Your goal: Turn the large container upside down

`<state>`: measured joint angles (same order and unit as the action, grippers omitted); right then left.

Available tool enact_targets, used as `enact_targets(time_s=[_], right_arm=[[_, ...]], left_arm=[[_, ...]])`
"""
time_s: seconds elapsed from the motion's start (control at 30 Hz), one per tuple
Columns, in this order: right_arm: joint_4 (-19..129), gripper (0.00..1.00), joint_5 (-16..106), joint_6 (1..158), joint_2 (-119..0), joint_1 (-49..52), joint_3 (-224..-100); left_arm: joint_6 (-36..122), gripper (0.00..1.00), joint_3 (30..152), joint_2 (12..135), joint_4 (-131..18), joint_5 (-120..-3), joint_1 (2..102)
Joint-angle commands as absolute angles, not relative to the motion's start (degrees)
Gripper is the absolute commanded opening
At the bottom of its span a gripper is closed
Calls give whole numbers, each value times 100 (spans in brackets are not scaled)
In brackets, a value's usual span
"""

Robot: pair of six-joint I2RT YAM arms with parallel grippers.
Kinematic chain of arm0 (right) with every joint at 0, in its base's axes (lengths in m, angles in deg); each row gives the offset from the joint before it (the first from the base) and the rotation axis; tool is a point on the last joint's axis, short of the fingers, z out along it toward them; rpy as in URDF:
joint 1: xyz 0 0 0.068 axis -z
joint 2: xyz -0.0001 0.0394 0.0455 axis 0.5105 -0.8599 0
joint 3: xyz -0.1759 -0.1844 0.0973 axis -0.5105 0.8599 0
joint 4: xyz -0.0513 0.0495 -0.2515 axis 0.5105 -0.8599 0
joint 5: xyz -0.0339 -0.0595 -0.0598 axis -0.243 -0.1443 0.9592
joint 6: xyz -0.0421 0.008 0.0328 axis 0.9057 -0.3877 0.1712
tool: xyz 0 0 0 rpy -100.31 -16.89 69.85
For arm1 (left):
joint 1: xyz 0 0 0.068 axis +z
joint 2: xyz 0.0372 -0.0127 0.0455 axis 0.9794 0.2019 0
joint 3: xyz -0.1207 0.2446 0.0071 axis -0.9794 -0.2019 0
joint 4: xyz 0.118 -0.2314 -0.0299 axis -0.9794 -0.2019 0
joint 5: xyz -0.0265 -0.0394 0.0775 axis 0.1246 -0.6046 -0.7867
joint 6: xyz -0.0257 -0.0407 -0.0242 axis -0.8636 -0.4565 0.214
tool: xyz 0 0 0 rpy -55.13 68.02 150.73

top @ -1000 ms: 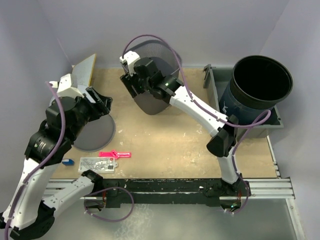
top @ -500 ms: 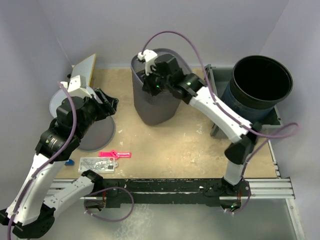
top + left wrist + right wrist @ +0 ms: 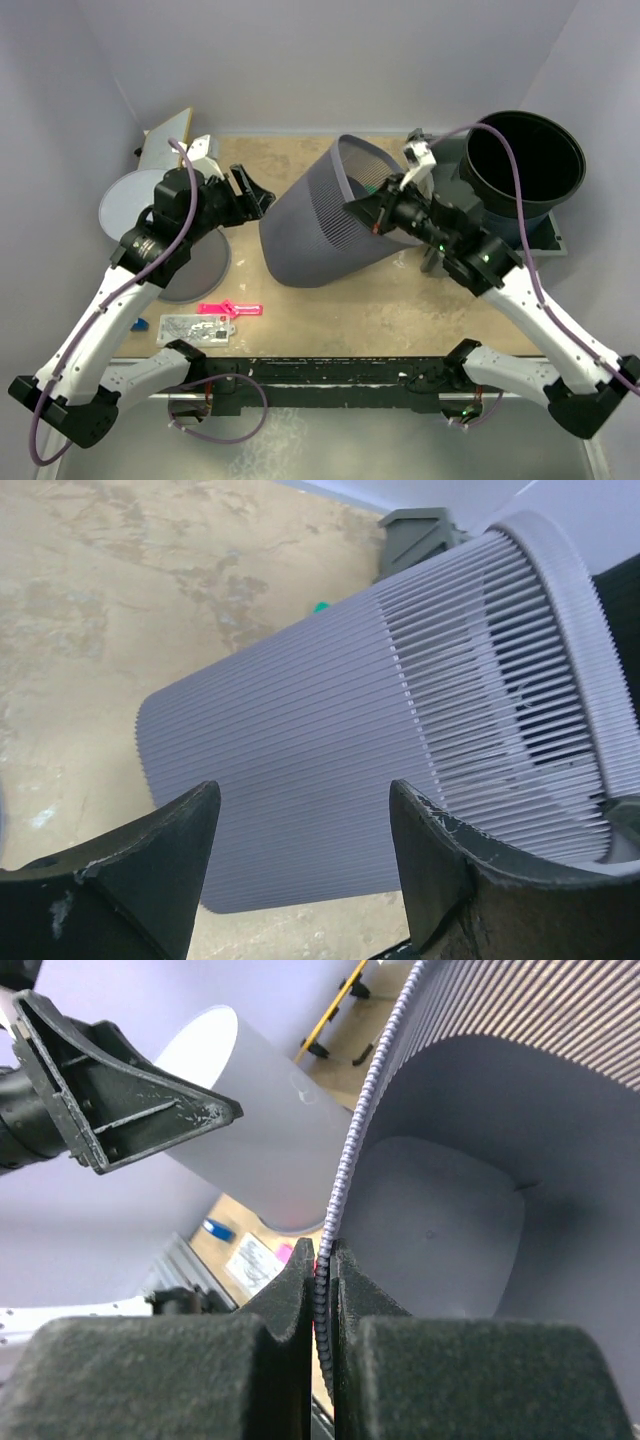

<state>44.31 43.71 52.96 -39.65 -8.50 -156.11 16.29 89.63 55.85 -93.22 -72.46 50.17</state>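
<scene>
Grey container [image 3: 450, 1210] rim, pinched by right pincer [image 3: 322, 1270], runs off-frame.

The large ribbed container [image 3: 318, 225] leans steeply on the desk [image 3: 380, 310], base low at the left, open mouth raised toward the right. The right arm [image 3: 505, 275] has its jaws closed on the mouth's rim. The left arm [image 3: 150, 250] has its jaws spread just beside the container's upper left wall.

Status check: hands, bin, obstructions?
Right hand shut on ribbed bin rim. Left hand open, facing bin wall. Bin tilted, not inverted. Black bucket close by.
</scene>
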Motion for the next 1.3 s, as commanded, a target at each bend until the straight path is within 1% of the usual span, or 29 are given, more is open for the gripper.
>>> enact_targets(time_s=[0.0,0.07,0.2,0.33,0.53,0.77,0.97,1.1,1.27], right_arm=[[5532,0,5067,4259,-3180,-867,-14449],[5372,0,5490,4097,-2957,-868,-14047],[4921,0,5807,3814,-2617,-867,-13400],[4890,12,5785,3780,-2452,-867,-13002],[4710,34,5839,3712,-2402,-872,-12675],[4513,50,5924,3721,-2348,-867,-12557],[4572,56,6071,3796,-2328,-870,-12714],[4679,58,6097,3812,-2413,-872,-12897],[4971,58,6136,3851,-2428,-873,-13014]], left_arm=[[1640,66,9162,5712,-8629,-6639,5018],[1713,66,9274,5928,-8784,-6571,5014],[1817,66,9342,6180,-8926,-6705,5016],[1849,67,9351,6306,-8918,-6911,5019],[1974,69,9068,6086,-8890,-7794,5014],[2298,72,9407,6270,-9752,-8533,5014],[2635,73,9582,6834,-10540,-8894,5014],[2567,73,9348,6943,-10319,-8489,5009],[2546,74,9266,7061,-10364,-8564,5014]])
